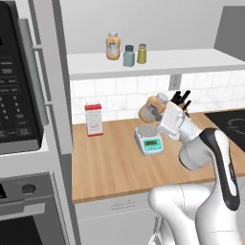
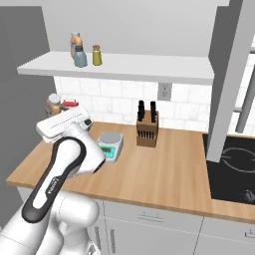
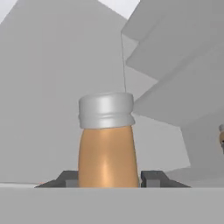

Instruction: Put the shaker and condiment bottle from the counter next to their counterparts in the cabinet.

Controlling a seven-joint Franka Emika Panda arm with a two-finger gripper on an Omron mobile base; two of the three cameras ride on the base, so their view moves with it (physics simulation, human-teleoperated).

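Note:
My gripper (image 1: 157, 114) is shut on the condiment bottle (image 1: 151, 108), a slim orange-tan bottle with a light top, held tilted above the counter (image 1: 110, 165). In the hand view the bottle (image 3: 106, 144) rises between the dark fingertips (image 3: 66, 178). From the right it shows as the bottle (image 2: 53, 104) past my hand. On the cabinet board (image 1: 162, 63) the olive-yellow shaker (image 1: 141, 54) stands right of the grey-teal shaker (image 1: 128, 56) and the wider labelled orange bottle (image 1: 113, 46). The same three stand on the shelf's left end: shaker (image 2: 96, 55), grey-teal shaker (image 2: 79, 57), orange bottle (image 2: 74, 40).
A small kitchen scale (image 1: 149, 139) sits on the counter under my hand. A red-and-white box (image 1: 94, 119) stands at the back left, a knife block (image 2: 147, 130) by the backsplash, a black cooktop (image 2: 231, 164) to the right, a microwave (image 1: 14, 86) at far left.

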